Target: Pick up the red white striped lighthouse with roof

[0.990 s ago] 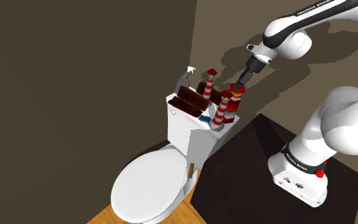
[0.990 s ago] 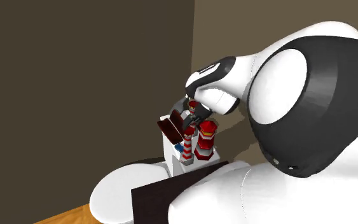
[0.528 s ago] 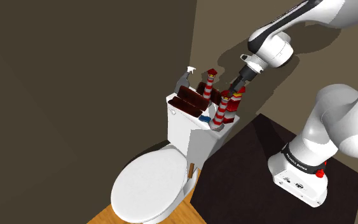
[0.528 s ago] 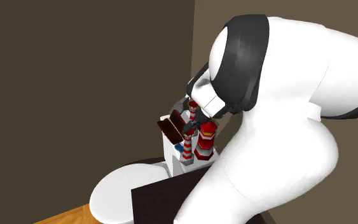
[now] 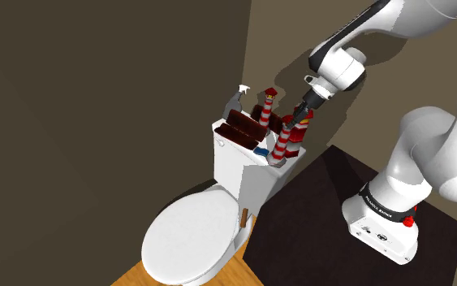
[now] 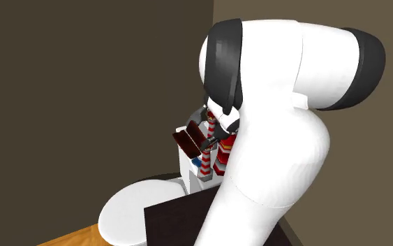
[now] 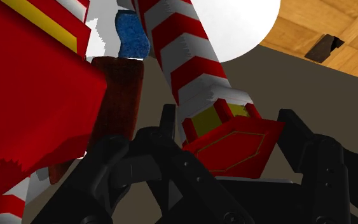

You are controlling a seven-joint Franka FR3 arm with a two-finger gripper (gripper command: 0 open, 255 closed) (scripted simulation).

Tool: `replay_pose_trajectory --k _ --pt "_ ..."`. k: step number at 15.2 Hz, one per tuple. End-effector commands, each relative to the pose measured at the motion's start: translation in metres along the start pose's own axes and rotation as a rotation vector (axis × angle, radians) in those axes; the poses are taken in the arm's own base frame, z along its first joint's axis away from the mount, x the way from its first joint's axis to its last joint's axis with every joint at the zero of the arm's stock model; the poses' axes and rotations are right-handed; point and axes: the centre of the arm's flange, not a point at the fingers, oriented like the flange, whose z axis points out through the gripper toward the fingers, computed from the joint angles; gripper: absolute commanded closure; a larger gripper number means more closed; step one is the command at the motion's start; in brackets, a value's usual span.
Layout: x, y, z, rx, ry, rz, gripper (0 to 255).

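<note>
Fingers (image 7: 166, 130) of the black gripper (image 7: 228, 121) stand spread, 1 on each side of the red six-sided roof of the slim red-and-white striped lighthouse (image 7: 190, 63). Whether either one touches the roof I cannot tell, so I judge it bracketed, not yet clamped. The hand comes in from above and takes the top, likely because the shaft is crowded: a stout red lighthouse (image 7: 31, 83) stands just beside it, with a dark brown block (image 7: 117, 89) and a small blue item (image 7: 131, 32) close behind. In the shoulder view the gripper (image 5: 302, 116) hangs over the slim lighthouse (image 5: 282, 145), which stands upright on the white toilet tank (image 5: 234, 158), at the end nearer the arm. Closing there risks nudging the stout neighbour (image 5: 297, 140)
</note>
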Motion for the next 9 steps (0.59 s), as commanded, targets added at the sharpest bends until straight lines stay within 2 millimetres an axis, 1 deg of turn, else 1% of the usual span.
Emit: replay_pose_trajectory --k 1,8,9 --pt "-0.0028 -0.0015 0.0028 0.007 -0.006 0.004 255" --pt "-0.0031 -0.0007 0.0022 0.007 -0.006 0.004 255" --pt "-0.001 -0.0023 -0.0023 0.007 -0.006 0.004 255"
